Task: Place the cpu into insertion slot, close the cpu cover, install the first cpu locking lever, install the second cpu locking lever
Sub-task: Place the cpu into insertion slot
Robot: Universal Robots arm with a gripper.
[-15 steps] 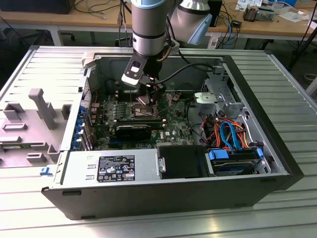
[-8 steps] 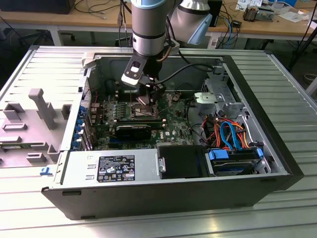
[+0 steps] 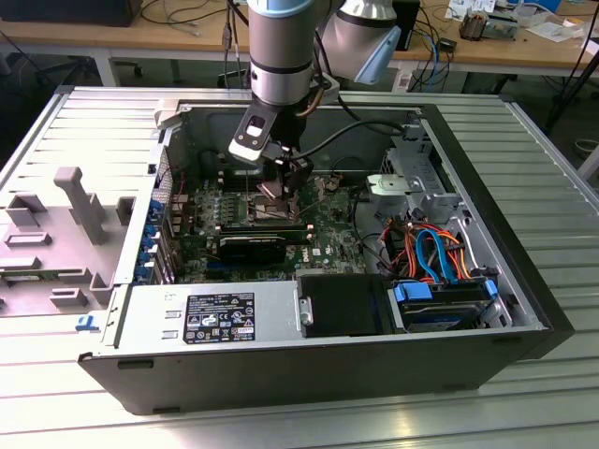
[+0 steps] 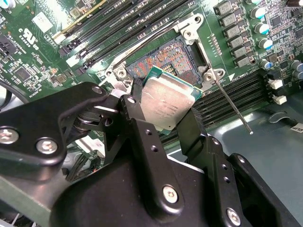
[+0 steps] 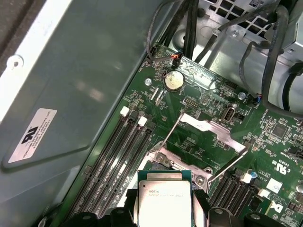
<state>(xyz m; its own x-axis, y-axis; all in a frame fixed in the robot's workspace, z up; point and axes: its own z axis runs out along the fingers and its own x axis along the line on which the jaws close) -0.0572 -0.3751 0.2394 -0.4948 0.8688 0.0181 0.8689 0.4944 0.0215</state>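
My gripper [image 4: 161,112] is shut on the cpu [image 4: 165,100], a flat silver-topped square chip with a green rim, pinched by two opposite edges between black fingers [image 4: 138,124]. The chip hangs tilted just above the insertion slot [image 4: 163,59], an open square socket with a dark pin field on the green board. In the first wrist view the cpu [image 5: 163,202] covers part of the socket frame [image 5: 163,163]. The cpu cover [image 5: 210,128] stands swung open beyond it. A thin locking lever [image 4: 232,106] sticks up off the board. In the exterior view the gripper [image 3: 285,184] is down inside the computer case.
Long black memory slots [image 4: 118,28] flank the socket on both sides. A black graphics card [image 3: 253,245], the power supply [image 3: 215,313] and coloured cables [image 3: 430,253] fill the case. Grey case walls [image 5: 71,94] stand close by. A grey fixture [image 3: 80,201] sits at the exterior view's left.
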